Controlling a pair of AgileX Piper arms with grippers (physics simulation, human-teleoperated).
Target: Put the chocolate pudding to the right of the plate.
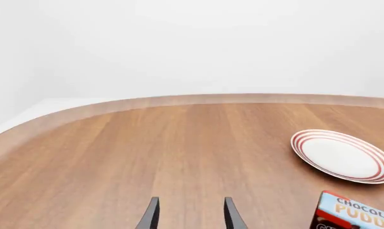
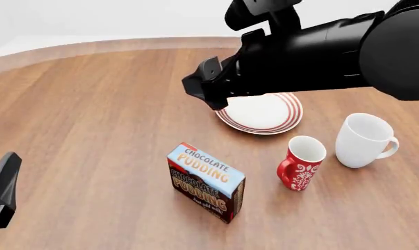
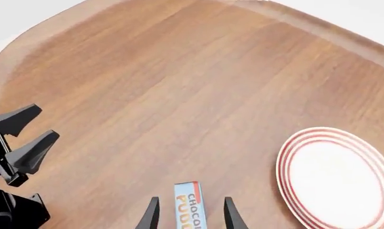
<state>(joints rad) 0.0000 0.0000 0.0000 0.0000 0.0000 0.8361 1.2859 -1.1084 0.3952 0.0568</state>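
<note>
The chocolate pudding point(image 2: 205, 182) is a brown carton with a light-blue top, standing upright on the wooden table in front of the plate point(image 2: 265, 114) and a little to its left. The plate is white with red rings. My right arm hangs high over the plate, its gripper end point(image 2: 201, 86) pointing down-left. In the right wrist view my right gripper point(image 3: 188, 214) is open and empty, with the pudding point(image 3: 190, 207) showing between its fingers, well below them, and the plate point(image 3: 335, 176) beside it. My left gripper point(image 1: 188, 214) is open and empty, low at the table's near left point(image 2: 2, 190), far from the pudding point(image 1: 354, 212).
A red patterned mug point(image 2: 301, 162) and a white mug point(image 2: 363, 139) stand to the right of the plate, towards the front. The table's curved far edge point(image 2: 126, 44) runs along the back. The left gripper also shows in the right wrist view point(image 3: 26, 136).
</note>
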